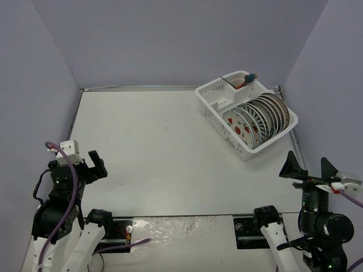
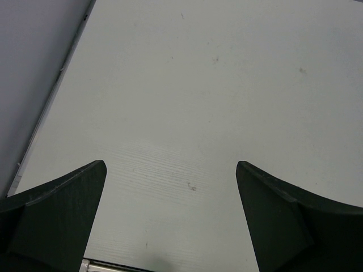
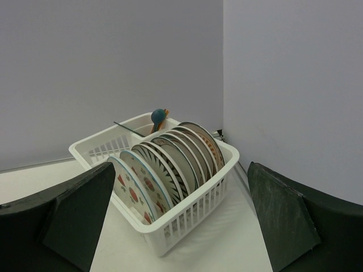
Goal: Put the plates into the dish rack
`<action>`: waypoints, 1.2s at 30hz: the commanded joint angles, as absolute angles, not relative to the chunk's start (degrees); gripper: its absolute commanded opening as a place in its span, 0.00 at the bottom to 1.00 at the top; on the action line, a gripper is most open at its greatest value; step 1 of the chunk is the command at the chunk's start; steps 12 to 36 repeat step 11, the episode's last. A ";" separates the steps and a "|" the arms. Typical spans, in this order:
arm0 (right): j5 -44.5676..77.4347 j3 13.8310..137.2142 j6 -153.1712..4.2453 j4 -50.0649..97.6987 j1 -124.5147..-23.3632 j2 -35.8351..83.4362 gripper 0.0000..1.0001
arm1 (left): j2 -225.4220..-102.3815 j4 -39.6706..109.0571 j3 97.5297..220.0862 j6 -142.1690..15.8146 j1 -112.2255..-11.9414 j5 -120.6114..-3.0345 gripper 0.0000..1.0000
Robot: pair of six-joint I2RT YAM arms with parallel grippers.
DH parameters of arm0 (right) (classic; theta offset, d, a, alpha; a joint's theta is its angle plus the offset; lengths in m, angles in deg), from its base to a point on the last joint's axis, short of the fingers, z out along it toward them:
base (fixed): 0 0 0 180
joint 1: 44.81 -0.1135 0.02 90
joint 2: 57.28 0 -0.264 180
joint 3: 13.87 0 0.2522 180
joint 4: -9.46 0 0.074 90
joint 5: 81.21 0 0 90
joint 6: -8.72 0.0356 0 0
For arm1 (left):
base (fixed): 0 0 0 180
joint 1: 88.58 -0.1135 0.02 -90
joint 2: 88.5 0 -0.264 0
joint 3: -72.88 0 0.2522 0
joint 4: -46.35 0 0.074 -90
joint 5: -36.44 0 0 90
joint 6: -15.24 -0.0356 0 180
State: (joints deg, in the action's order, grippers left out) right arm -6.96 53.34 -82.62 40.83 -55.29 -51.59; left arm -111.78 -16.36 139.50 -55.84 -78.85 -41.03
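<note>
White flat table [image 1: 159,147]: the white slotted plastic dish rack [image 1: 211,107] sits at its far right corner. Small round patterned plates [image 1: 255,119] stand on edge inside the rack. Left gripper [image 2: 170,163] and right gripper [image 1: 309,158]: jaws spread wide, holding nothing.

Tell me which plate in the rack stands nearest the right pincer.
The strawberry plate, first in the row; the black-striped plate and others stand behind it.
</note>
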 commanded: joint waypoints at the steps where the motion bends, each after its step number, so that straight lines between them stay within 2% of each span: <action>1: -7.38 53.15 -83.03 36.93 -55.18 -51.74 1.00 | -113.02 -10.22 139.12 -56.12 -78.65 -40.38 0.97; 36: -5.82 52.71 -83.28 36.91 -55.18 -51.83 1.00 | -113.72 -8.13 136.85 -57.07 -78.63 -40.64 0.97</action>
